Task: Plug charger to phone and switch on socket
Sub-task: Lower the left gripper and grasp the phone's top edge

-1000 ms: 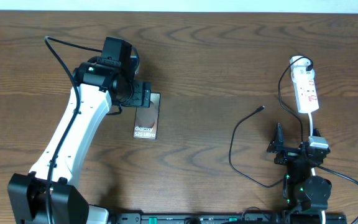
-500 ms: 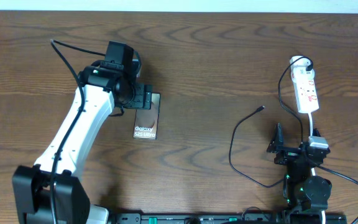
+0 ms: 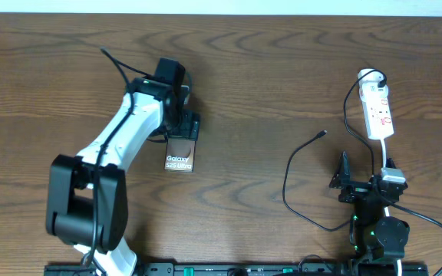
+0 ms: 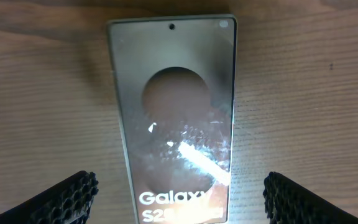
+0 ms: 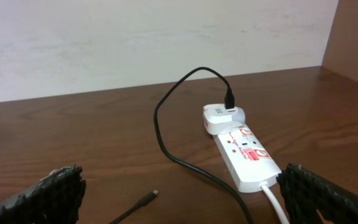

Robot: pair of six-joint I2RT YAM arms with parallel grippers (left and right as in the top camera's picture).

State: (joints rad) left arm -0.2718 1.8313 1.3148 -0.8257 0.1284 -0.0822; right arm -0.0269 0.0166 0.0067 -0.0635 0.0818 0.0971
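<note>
Left fingers (image 4: 73, 196) are spread wide. A pad sits on each side of the phone (image 4: 173, 112) with bare table showing between pad and phone edge, so we see nothing grasped. We can't tell how high they sit above the wood. The left gripper (image 4: 182, 199) is over the phone, and from overhead it hides the phone's far end (image 3: 179, 153). The phone lies flat, screen up, on the left half of the table (image 3: 267, 69), with white "Galaxy" lettering at the end nearer the robot.

Right fingers (image 5: 48, 193) are also released and wide apart. The right gripper (image 5: 185, 199) is empty and faces the socket (image 5: 244, 155) from some way back.

The socket lies at the far right of the table (image 3: 378, 111), well apart from the phone, with its white lead running back toward the right arm. A white adapter (image 5: 219, 118) sits at its far end. The charger (image 5: 158, 124) is plugged into the adapter, arcs up, then loops across the table (image 3: 288, 172). Its small plug tip (image 3: 324, 133) lies loose on the wood between phone and socket, touching neither, closer to the socket.
</note>
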